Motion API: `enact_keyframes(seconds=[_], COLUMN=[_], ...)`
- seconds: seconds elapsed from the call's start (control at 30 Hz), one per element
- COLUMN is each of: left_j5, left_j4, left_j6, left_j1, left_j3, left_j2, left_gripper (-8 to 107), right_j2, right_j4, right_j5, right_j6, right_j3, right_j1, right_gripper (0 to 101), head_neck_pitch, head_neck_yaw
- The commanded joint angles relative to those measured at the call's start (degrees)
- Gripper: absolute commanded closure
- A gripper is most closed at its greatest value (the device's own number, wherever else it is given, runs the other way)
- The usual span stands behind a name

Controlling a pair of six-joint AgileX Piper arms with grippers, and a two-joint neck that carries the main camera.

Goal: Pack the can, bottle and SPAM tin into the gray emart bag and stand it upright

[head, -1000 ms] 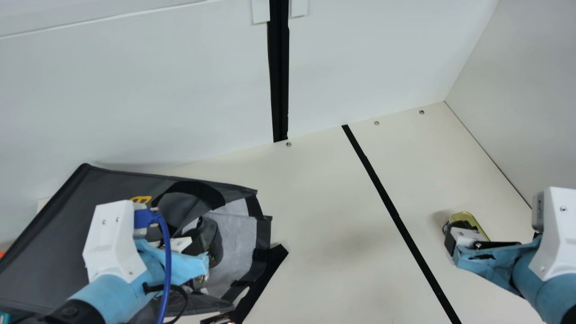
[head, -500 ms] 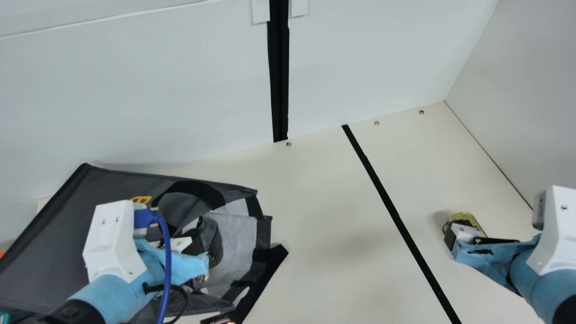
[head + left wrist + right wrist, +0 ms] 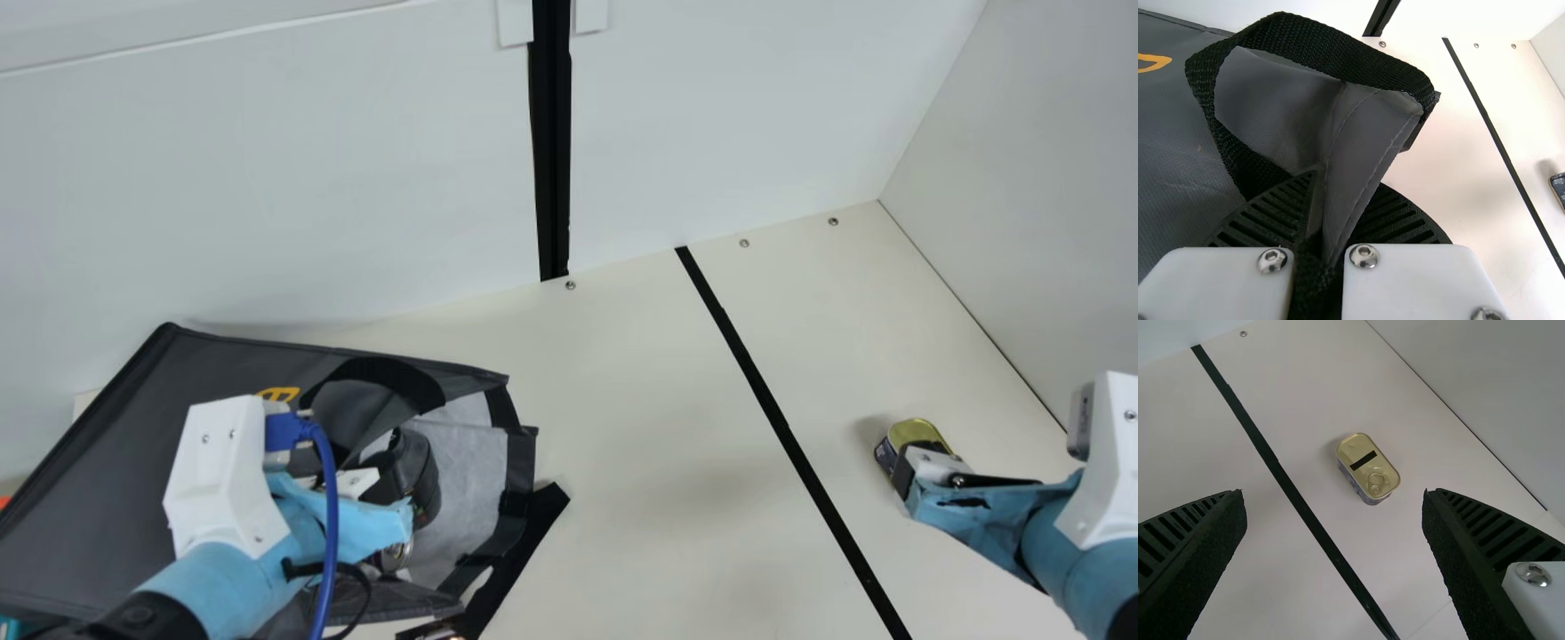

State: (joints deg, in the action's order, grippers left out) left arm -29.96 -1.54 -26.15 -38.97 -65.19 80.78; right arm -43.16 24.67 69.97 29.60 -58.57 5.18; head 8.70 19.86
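Inspection of the right side: the right pincer [image 3: 1333, 499] stands with its two black ribbed fingers wide apart and nothing between them. The squat rectangular metal SPAM tin with gold lid [image 3: 1368, 470] rests lid up on the cream desk [image 3: 640, 400], beyond the fingertips and clear of both. It falls within the span of the gap, off centre towards one finger. Its long axis runs slantwise to the line on which the fingers would close; in my judgement a turn of the wrist, then a lowering, is called for, failing which a corner may be caught and the tin spun. The right arm is much the nearer; the black tape strip [image 3: 782, 427] runs between tin and bag.

Containers: the gray fabric emart bag with black webbing handles [image 3: 116, 427] lies on its side, pale-lined mouth open towards mid-desk. The left pincer [image 3: 1331, 207] is clamped on a fold at that mouth. Inside, a round metal end [image 3: 396, 556], probably the can's, is partly visible; the bottle cannot be confirmed. Packing the tin and standing the bag upright appear outstanding.
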Motion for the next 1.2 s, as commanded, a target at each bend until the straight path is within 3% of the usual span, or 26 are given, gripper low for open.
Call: enact_keyframes(seconds=[0.0, 1.17], left_j5=[0.0, 0.0], left_j4=[0.0, 0.0], left_j6=[0.0, 0.0], left_j1=[0.0, 0.0], left_j3=[0.0, 0.0], left_j2=[0.0, 0.0], left_gripper=[107, 107], right_j2=[0.15, 3.5], right_j4=[-0.48, -11.2], right_j5=[-0.07, -0.07], right_j6=[-0.81, -15.01], right_j3=[-0.14, -1.35], right_j1=[0.72, 14.68], right_gripper=[6, 6], head_neck_pitch=[1.3, 1.3], head_neck_yaw=[0.14, 0.14])
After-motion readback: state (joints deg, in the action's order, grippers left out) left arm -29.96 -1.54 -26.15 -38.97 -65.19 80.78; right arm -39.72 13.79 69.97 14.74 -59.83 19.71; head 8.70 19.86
